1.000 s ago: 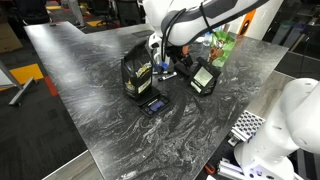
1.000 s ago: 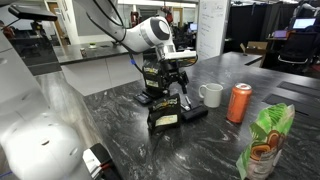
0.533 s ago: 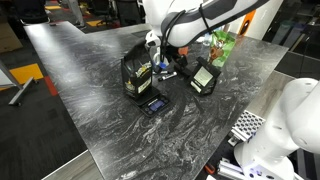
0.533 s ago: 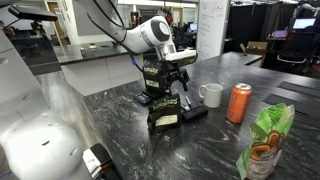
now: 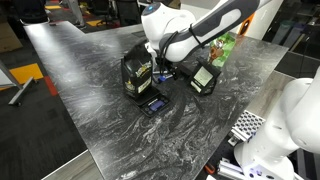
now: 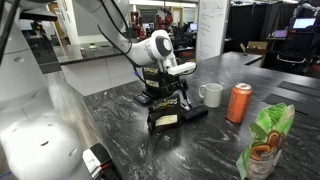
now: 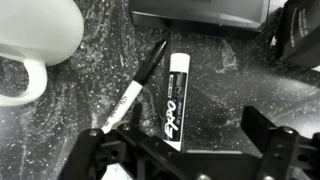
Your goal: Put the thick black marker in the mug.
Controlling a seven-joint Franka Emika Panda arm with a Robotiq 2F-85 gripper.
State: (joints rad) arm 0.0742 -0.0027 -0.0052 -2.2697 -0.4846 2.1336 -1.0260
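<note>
- Wrist view: thick black marker (image 7: 177, 100) flat on the dark marbled tabletop (image 7: 60, 130), centre of frame, white EXPO label facing up.
- Long axis close to top-to-bottom in the frame, top end tipped slightly right, lower end reaching down toward the gripper (image 7: 190, 160).
- Gripper spread wide and holding nothing; one finger (image 7: 110, 158) at lower left, its partner at lower right, marker's lower end roughly in the gap between them.
- Looks hovering rather than touching, though height above the marker is hard to judge from this angle.
- Finger line running left to right, so crossing the barrel about square-on: by the look of it, a good line-up for a pinch across the marker's width.
- Thin black pen (image 7: 135, 88) just to the left, slanting from upper right down to lower left, its upper tip close beside the marker's top. Worth watching, since the left finger sits over its lower end.
- Mug (image 7: 35, 35) in the upper left corner, handle curling down the left edge; so, from the marker, up and to the left.
- Flat black device (image 7: 200, 10) along the top edge, just beyond the marker's top end.
- Exterior views: arm (image 5: 190, 40) bent over the table, wrist pointing down at a tilt, gripper (image 6: 168, 97) low among the dark items, white mug (image 6: 211, 95) just beside on the right of that frame.
</note>
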